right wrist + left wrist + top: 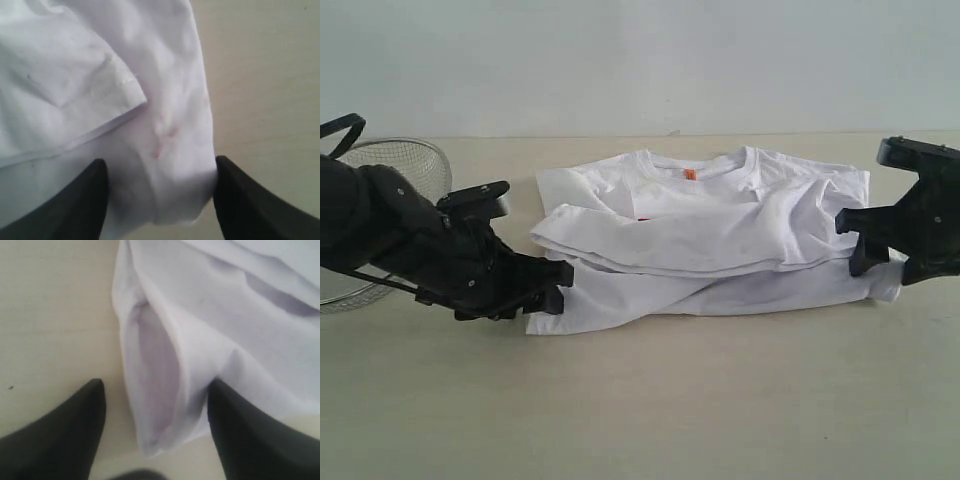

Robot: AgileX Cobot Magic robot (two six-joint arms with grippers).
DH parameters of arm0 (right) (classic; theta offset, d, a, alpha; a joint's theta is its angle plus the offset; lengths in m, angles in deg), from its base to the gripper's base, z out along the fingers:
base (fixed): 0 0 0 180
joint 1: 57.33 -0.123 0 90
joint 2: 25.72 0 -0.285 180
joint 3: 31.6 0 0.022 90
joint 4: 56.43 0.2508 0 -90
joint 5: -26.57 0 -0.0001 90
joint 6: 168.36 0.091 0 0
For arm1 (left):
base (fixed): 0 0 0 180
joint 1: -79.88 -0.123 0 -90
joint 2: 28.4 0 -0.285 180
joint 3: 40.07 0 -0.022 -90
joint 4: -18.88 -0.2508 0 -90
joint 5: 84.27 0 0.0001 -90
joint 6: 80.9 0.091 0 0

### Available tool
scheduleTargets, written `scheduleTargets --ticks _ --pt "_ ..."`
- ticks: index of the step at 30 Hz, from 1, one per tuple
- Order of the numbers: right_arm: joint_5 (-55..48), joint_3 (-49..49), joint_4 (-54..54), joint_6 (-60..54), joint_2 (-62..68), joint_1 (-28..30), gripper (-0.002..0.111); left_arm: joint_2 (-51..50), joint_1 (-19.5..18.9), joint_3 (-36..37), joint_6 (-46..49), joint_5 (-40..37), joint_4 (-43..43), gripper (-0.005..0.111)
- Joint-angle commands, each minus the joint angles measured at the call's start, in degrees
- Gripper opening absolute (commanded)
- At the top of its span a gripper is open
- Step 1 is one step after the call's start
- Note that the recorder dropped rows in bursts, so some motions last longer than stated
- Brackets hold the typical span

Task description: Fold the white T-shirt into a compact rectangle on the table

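In front of the white T-shirt (720,230) the table (640,400) lies bare right up to the near edge of the view, the widest free stretch around the cloth. The shirt itself lies mid-table, gathered into a wide band with a loose upper layer slanting over a flatter lower one. The left arm comes in low from the shirt's left side, its forearm close to the tabletop, and the left gripper (558,285) sits at the shirt's near-left corner. Its fingers (75,430) stand apart with the folded corner lying slack between them, one over bare table, the other at the fabric's edge (whether it presses the cloth I cannot tell). The right arm reaches in from the shirt's right side, held a little higher. The right gripper (855,245) is at the shirt's right end, its fingers (75,205) spread wide on either side of a rounded fold and pinching nothing. Farther back, the collar with its orange neck tag (690,174) faces away. A wire-mesh basket (390,165) sits left of the shirt behind the left arm, well apart from the cloth.
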Motion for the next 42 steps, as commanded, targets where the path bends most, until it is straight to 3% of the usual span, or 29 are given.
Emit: scheduleTargets --ticks 1,4,7,8,9,26,42 --pt "0.54 -0.18 1.09 -0.75 1.70 0.45 0.053 -1.89 0.16 -0.04 0.06 0.35 0.39 0.047" --pt "1.23 -0.18 1.22 -0.65 2.02 0.45 0.041 -2.60 0.16 -0.04 0.06 0.92 0.39 0.028" --pt "1.03 -0.18 1.22 -0.64 2.02 0.45 0.013 -2.85 0.16 -0.04 0.06 1.50 0.39 0.004" --pt "0.46 -0.18 1.11 -0.64 2.02 0.45 0.002 -2.85 0.16 -0.04 0.20 1.50 0.25 0.005" --pt "0.03 -0.18 1.03 -0.64 2.02 0.45 0.000 -2.85 0.16 -0.04 0.20 1.50 -0.09 0.005" --pt "-17.24 -0.44 -5.24 0.15 -6.14 0.45 0.000 4.81 0.16 1.35 -0.72 -6.23 -4.25 0.004" --pt "-20.10 -12.91 -6.58 0.79 -14.11 0.45 0.000 22.18 0.16 21.08 -2.08 -4.17 -4.60 0.004"
